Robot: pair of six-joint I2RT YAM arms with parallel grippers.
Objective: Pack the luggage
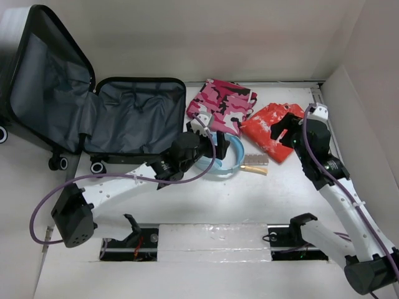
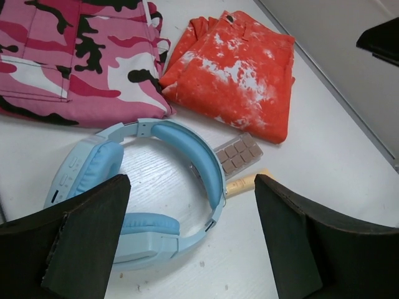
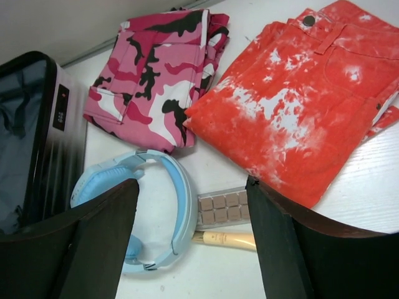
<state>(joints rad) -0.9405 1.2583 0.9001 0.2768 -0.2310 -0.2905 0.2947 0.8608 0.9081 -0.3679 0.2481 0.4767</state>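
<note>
Grey-lined luggage open (lid propped up), black rim, left gripper and right gripper spread wide

White table: open luggage, pink camo garment, orange garment, blue headphones, palette, brush.

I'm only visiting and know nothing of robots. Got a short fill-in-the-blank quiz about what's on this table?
The silver-grey hard-shell suitcase with grey fabric lining lies ____.
The gripper hovering over the light blue plastic headphones belongs to the ____ arm.
The folded pink fabric garment has a ____ pattern.
Missing words: open, left, camouflage.
</note>
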